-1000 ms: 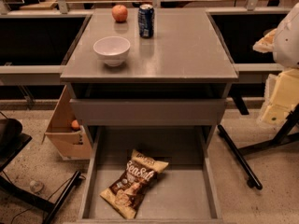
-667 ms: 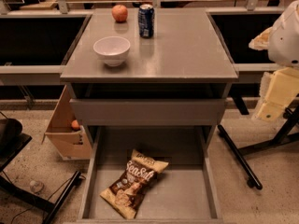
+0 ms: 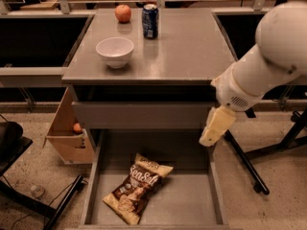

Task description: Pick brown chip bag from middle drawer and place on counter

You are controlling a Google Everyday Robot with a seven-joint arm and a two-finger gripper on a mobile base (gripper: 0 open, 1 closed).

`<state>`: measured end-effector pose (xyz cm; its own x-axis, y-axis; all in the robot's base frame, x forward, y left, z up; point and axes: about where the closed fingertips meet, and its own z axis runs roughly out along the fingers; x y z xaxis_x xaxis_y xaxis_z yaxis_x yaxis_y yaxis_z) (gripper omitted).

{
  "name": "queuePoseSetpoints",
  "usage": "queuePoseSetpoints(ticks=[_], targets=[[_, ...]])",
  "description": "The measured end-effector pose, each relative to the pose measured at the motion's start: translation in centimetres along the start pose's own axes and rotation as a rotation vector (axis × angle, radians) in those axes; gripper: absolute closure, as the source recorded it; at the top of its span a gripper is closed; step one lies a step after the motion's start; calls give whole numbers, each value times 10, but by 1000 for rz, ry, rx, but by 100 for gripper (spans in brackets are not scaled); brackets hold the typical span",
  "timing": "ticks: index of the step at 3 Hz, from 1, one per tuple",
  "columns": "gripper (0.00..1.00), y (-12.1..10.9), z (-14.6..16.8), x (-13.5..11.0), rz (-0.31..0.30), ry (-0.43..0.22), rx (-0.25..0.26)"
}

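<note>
Hanging above the right wall of the open middle drawer, the end effector is wide open, while the brown chip bag lies on the drawer floor, well apart from it.

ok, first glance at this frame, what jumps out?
The big white arm fills the right side, its cream pincer hanging at the right rear corner of the open middle drawer. The brown chip bag lies flat on the drawer floor, left of centre. On the counter stand a white bowl, a blue can and an apple.
</note>
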<state>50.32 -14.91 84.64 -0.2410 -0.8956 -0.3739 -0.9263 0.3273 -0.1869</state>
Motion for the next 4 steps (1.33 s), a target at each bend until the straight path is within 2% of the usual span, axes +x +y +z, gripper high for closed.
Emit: queuePoseSetpoints(ticks=[1,2,3,4], targets=[[0,-8,51,-11,22,-61,46],[0,-8,51,-11,22,-61,46],[0,18,94,-16,21,-38,-21],[0,60,195,-10,24,17,-125]])
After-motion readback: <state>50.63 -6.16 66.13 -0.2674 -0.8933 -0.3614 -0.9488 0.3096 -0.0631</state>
